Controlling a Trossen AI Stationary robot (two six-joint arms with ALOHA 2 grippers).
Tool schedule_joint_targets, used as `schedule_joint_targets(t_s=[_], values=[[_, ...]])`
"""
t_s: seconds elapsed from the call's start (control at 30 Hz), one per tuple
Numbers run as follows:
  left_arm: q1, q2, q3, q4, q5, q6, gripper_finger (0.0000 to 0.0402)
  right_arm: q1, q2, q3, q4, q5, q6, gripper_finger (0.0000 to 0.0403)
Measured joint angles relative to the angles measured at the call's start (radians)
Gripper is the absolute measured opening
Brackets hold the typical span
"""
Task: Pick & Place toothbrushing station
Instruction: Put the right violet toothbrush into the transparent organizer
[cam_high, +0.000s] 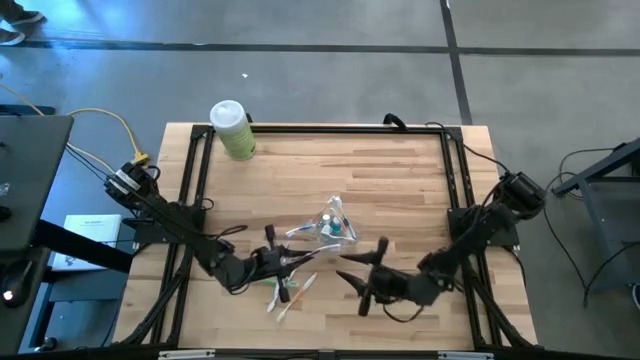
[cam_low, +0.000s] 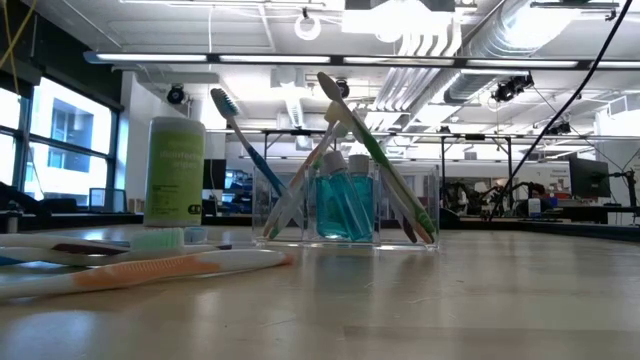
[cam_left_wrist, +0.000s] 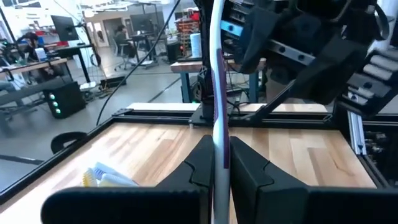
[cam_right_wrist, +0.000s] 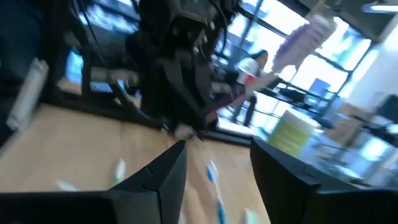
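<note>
White-and-purple slim toothbrush (cam_left_wrist: 217, 93) pinched tilted up in left gripper (cam_left_wrist: 217, 163) fingers, right gripper (cam_right_wrist: 217, 168) fingers spread, empty

The tabletop (cam_high: 400, 190) is pale, smooth wood framed in matt black metal, the cup (cam_low: 345, 205) is clear glossy plastic, and the fingers (cam_left_wrist: 249, 177) look matt black plastic.

bare table (cam_high: 400, 180) behind cup (cam_high: 333, 224), bottle (cam_high: 234, 130) far corner

Teal tubes (cam_low: 345, 208) (white caps), pale-green bottle (cam_high: 235, 131), white-and-purple toothbrush (cam_left_wrist: 219, 106), light wood table (cam_high: 400, 190)
</note>
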Motion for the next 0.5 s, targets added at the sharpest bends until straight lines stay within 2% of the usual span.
schedule_joint_targets(t_s=[0.13, 0.27, 0.5], values=[[0.000, 0.003, 0.000, -0.003, 0.003, -0.022, 0.0019, -0.070, 0.000, 0.000, 0.059, -0.155, 0.042, 0.0169], [0.000, 0.003, 0.000, -0.003, 0.039, -0.025, 0.0019, -0.133, 0.000, 0.000, 0.063, -0.242, 0.102, 0.0169], [0.004, 0.017, 0.000, -0.007, 0.039, -0.025, 0.0019, -0.202, 0.000, 0.000, 0.063, -0.424, 0.150, 0.0169]])
